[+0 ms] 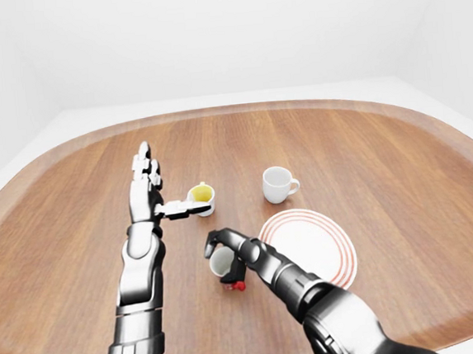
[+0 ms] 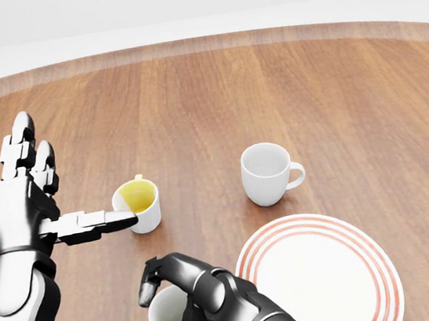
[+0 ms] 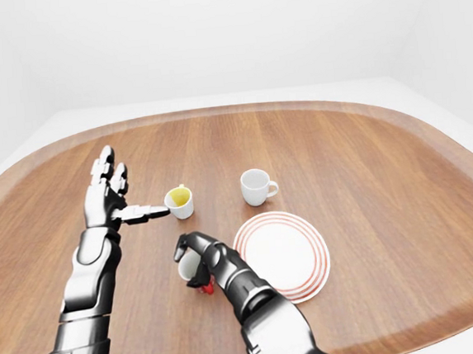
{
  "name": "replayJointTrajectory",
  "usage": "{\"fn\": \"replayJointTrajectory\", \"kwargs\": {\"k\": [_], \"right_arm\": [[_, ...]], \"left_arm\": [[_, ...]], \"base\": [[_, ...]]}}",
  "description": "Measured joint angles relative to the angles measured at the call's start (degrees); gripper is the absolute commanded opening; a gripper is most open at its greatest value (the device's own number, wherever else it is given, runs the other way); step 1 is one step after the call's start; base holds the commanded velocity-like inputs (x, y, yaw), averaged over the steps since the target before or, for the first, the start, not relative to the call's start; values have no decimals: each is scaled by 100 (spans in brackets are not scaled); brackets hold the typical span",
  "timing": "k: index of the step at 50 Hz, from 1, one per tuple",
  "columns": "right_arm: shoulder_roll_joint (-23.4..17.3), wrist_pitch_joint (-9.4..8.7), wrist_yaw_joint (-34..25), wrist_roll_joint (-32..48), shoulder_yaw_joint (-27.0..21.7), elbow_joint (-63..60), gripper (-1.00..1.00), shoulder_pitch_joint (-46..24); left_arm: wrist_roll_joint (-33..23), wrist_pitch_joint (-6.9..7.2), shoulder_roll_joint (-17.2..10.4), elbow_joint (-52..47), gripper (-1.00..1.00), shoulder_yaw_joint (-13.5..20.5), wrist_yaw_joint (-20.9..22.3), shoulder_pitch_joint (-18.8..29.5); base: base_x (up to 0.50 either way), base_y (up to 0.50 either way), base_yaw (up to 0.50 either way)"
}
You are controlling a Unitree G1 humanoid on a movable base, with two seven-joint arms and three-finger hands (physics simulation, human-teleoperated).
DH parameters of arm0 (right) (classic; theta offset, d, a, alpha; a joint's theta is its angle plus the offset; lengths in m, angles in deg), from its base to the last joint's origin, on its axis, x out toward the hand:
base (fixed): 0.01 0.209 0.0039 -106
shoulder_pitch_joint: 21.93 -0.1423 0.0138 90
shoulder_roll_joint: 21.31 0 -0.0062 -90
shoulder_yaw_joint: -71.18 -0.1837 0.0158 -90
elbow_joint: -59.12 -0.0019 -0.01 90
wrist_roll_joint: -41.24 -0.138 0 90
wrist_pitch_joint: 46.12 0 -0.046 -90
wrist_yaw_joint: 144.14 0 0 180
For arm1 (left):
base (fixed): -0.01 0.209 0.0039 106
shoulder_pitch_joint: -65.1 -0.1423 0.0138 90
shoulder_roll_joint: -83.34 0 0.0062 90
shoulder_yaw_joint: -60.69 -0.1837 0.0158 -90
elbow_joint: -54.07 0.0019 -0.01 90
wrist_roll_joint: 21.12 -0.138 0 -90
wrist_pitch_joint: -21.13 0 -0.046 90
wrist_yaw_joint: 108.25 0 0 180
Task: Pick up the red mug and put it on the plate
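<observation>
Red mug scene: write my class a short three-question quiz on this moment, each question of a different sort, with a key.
1. True or false: the red mug stands on the plate.
2. Which hand curls its fingers round the red mug? A) left hand B) right hand
3. Fill in: the left hand's thumb tip reaches the rim of the ____-lined mug.

Key: 1 false; 2 B; 3 yellow. The white mug is untouched.
</observation>
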State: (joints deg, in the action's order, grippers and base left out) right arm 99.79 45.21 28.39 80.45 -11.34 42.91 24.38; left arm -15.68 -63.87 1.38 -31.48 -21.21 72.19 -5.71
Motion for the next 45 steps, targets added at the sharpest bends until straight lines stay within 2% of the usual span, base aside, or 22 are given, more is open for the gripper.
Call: {"fn": "replayJointTrajectory", "kwargs": {"k": [21,32,45], "right_arm": [[-209,-230,-159,-284,-32,-545,-100,-196],[-396,-455,-321,-400,-37,-1004,-100,-148],[-593,-633,-479,-511,-63,-1457,-100,-88]], "left_arm": [[8,0,-31,234,100,28,32,-7],[1,0,-34,339,100,16,27,16],[-20,0,-30,328,100,2,26,32]], "base": [[0,0,0],[0,0,0],[0,0,0]]}}
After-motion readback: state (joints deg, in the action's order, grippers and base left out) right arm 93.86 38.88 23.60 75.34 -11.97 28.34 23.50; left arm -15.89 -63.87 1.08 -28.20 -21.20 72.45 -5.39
